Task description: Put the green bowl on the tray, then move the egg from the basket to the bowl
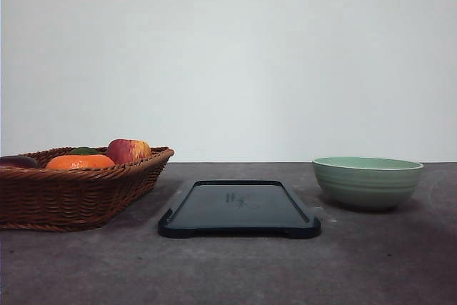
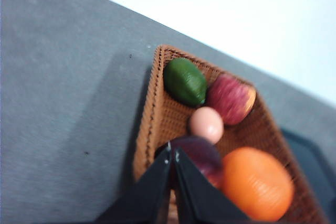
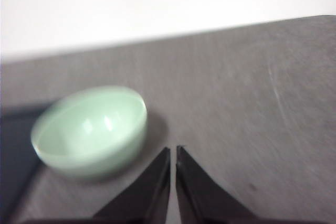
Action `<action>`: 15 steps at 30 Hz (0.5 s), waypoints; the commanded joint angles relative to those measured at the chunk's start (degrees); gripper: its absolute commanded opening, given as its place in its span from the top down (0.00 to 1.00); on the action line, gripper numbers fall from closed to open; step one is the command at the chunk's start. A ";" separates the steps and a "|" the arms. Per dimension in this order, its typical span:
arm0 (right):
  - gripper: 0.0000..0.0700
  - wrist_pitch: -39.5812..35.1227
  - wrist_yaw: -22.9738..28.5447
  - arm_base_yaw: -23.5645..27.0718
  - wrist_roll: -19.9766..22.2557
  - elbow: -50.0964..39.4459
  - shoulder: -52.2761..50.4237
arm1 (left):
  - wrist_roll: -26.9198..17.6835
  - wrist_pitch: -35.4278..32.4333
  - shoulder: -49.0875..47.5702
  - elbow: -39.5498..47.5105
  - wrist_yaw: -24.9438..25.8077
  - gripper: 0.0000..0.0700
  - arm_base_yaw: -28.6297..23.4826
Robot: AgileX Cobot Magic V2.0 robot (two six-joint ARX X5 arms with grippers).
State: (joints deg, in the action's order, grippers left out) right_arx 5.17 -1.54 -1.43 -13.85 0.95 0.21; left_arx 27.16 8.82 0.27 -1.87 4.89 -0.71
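1. The green bowl [image 1: 367, 182] stands on the desk [image 1: 228, 269] just right of the tray [image 1: 239, 208], apart from it and empty; nothing has been placed yet, so step 1 of the task is the one in hand.
2. The right gripper [image 3: 172, 153] hangs above the desk near the bowl, its fingers [image 3: 157, 182] closed together with nothing between them. This view is blurred, so how near it is to the rim is hard to judge.
3. To do this well, the fingers should part first, then straddle the bowl's wall at the rim side nearest the gripper, 1 finger inside and 1 outside, gripping firmly since the glazed surface likely slips.
4. Lift clear of the tray's raised rim, carry left, and set the bowl down near the tray's centre.
5. The basket [image 1: 78, 191] sits left of the tray. In it the egg [image 2: 206, 124] lies against the apple [image 2: 231, 98], beside the green fruit [image 2: 185, 81] and orange [image 2: 257, 182].
6. The left gripper [image 2: 172, 150] is short of the basket, pointing towards it, fingers closed and empty.
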 commanded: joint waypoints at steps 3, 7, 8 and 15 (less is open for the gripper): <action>0.98 -8.48 -0.05 0.11 -9.96 -0.17 0.00 | 6.66 -7.90 -0.04 1.05 0.24 1.00 -0.02; 0.99 -14.80 -0.50 0.09 -9.92 0.21 0.02 | 3.66 -14.18 -0.02 0.57 0.00 1.00 -0.02; 0.99 -15.03 -0.61 0.07 -9.90 0.67 0.07 | 3.52 -15.05 -0.02 0.17 -0.13 1.00 -0.02; 0.99 -14.08 -0.54 0.07 -7.40 6.96 1.87 | 1.44 -15.25 0.99 -5.78 -3.65 1.00 -0.02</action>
State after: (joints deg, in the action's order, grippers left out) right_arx -8.58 -1.96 -1.43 -22.31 6.90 1.75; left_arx 30.55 -5.54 1.01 -6.09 1.59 -0.71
